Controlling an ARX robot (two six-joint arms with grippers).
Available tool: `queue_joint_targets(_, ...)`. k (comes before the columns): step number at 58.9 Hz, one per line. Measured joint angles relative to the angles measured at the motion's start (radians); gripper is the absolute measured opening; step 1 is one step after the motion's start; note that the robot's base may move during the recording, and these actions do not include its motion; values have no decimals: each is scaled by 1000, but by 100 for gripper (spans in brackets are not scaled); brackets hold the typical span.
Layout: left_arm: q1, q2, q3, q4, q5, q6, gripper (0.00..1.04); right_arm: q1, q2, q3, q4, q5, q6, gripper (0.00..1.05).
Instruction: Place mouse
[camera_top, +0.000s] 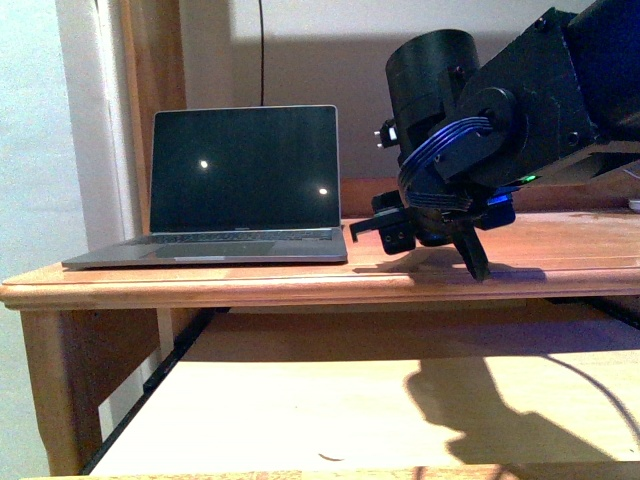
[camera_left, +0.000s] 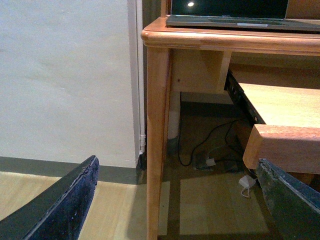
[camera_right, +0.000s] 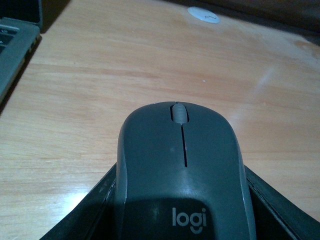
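Note:
The mouse (camera_right: 182, 170) is dark grey with a scroll wheel and a "logi" mark, and it fills the lower middle of the right wrist view. My right gripper (camera_right: 182, 202) is shut on it, one black finger (camera_right: 92, 207) against each side. In the front view the right gripper (camera_top: 432, 235) hangs low over the wooden desk top (camera_top: 300, 285), just right of the laptop (camera_top: 245, 185); the mouse is lost among the dark gripper parts there. Whether the mouse touches the wood I cannot tell. My left gripper (camera_left: 175, 210) is open and empty, down beside the desk leg (camera_left: 157, 150).
The open laptop's edge (camera_right: 15, 50) lies beside the mouse. A small white round thing (camera_right: 203, 14) sits further off on the desk. Under the top, a pull-out tray (camera_top: 350, 400) is extended. Cables and a white plug (camera_left: 246, 182) lie on the floor under the desk.

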Motion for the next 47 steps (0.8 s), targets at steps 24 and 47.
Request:
queue_joint_targets(24, 0, 0, 0, 0, 0, 0, 97, -2, 12, -6, 11, -52, 64, 99)
queue_joint_targets(47, 0, 0, 0, 0, 0, 0, 97, -172, -277, -330, 261, -469, 187, 97)
